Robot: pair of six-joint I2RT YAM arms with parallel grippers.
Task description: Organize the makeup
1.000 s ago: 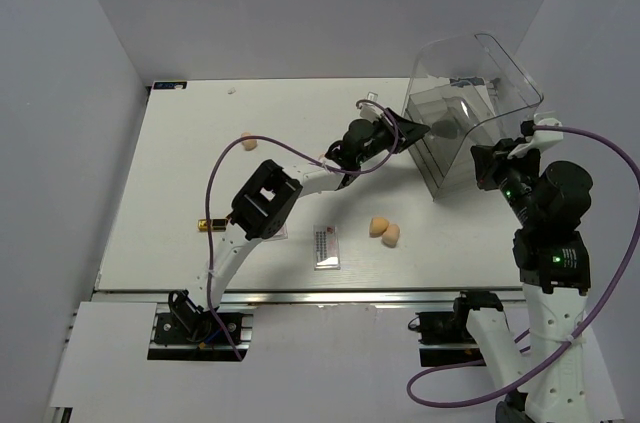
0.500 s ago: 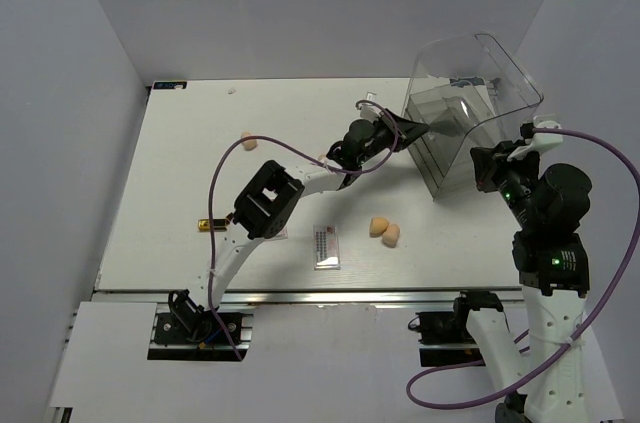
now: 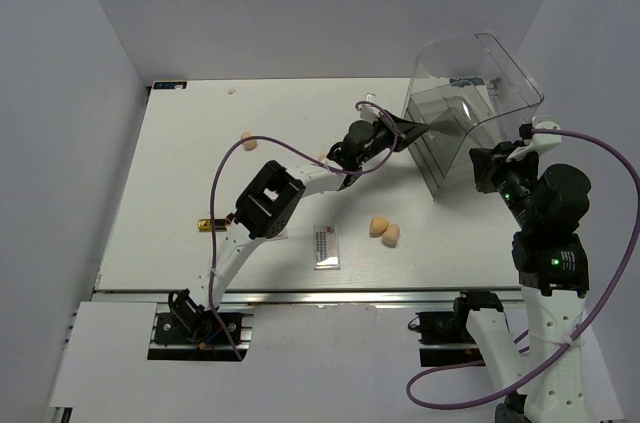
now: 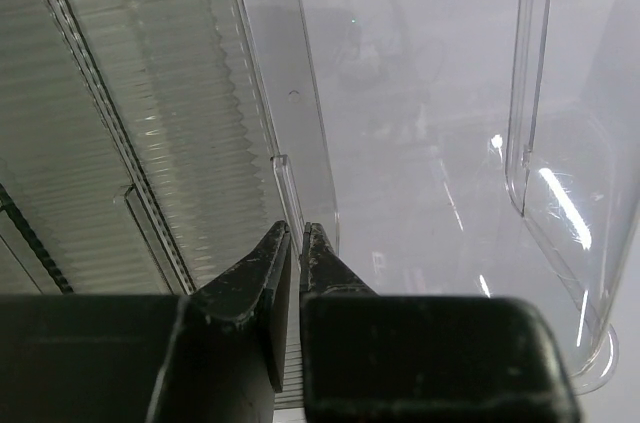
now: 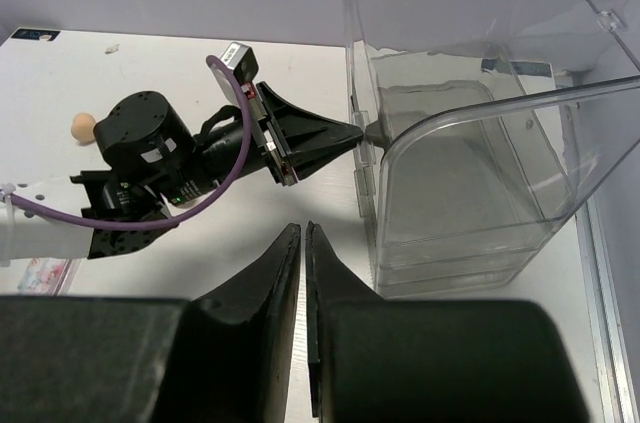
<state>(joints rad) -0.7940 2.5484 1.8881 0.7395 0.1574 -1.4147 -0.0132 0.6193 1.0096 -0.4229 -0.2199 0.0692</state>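
Opening the clear box: judged the step in hand, with no makeup seen inside it yet.
Left hand: stretched across to the box's front, fingers drawn almost together at a thin clear lip; could not tell whether the lip was truly nipped.
Right hand: hung just beside the box on its near side, fingers pinched together on nothing.
Pair of sponges: sat touching each other mid-surface, near the box.
Third sponge: sat well apart, toward the far left.
Palette: lay flat near the front edge of the surface.
Lipstick: lay at the left, beside the left arm; found no second one.
Next move: judged to call for a firm pinch on the lip and a straight pull away from the box, with the right hand placed to brace the box against sliding.
Top view only: gave the whole spread of makeup and both arms.
Left wrist view only: gave the narrow slit between the fingertips and the ribbed clear wall; none of the makeup.
Right wrist view only: gave, side-on, the left hand's tip meeting a small grey nub on the box front.
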